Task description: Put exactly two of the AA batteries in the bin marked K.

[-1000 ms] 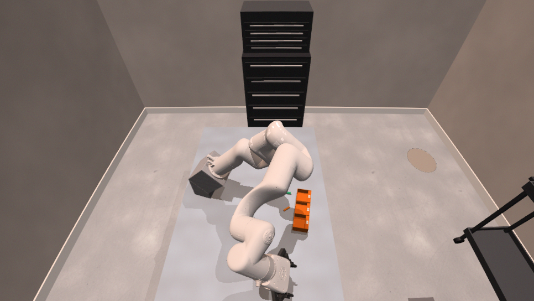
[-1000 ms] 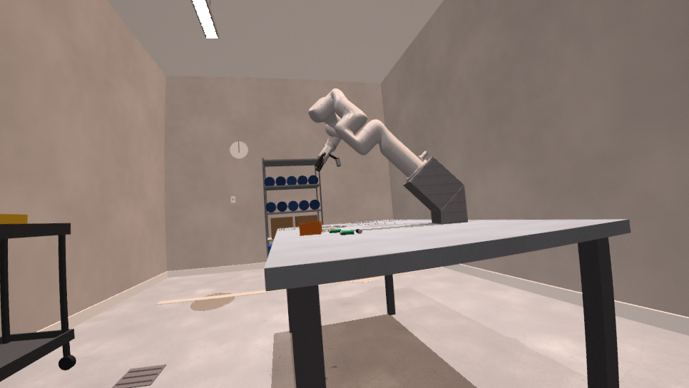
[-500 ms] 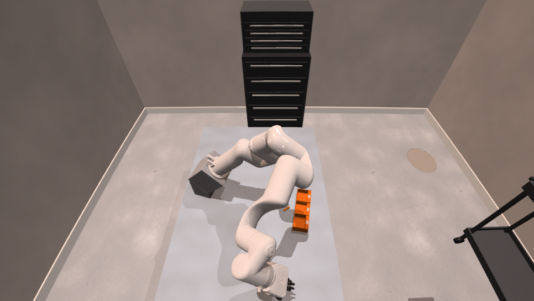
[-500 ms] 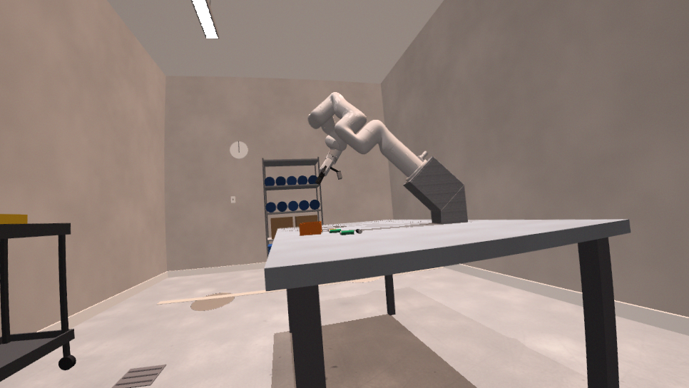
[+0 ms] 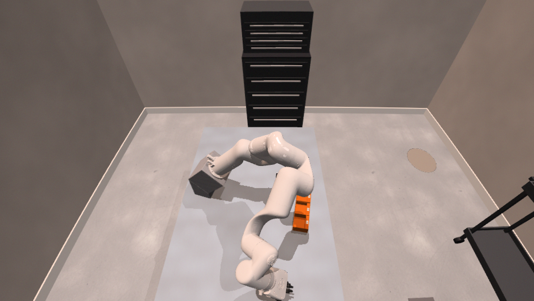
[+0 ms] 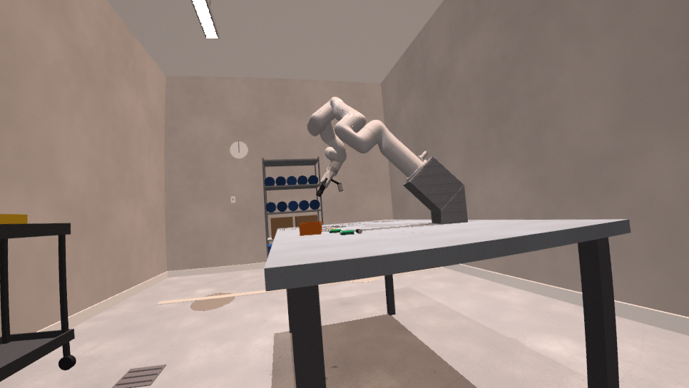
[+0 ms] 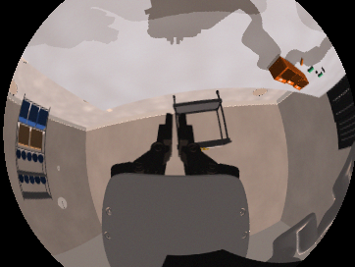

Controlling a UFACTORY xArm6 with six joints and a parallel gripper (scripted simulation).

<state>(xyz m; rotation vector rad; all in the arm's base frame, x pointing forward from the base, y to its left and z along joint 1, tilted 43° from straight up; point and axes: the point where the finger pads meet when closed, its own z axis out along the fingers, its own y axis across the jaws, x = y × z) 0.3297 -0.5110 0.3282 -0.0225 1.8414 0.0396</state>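
A row of orange bins [image 5: 302, 214] stands on the grey table, partly hidden under my arm; the bins also show in the exterior view [image 6: 310, 228] and in the wrist view [image 7: 287, 74]. I cannot read which bin is marked K. Small green AA batteries [image 6: 346, 232] lie on the table beside the bins, and they show as tiny specks in the wrist view [image 7: 315, 71]. My gripper [image 6: 322, 188] hangs high above the table, well away from the bins and batteries. Its fingers are shut with nothing between them.
My arm's grey base block [image 5: 205, 181] sits at the table's left edge. A black drawer cabinet [image 5: 275, 63] stands behind the table. A black cart [image 5: 500, 243] stands at the right, and a shelf with blue items [image 6: 291, 197] stands by the far wall.
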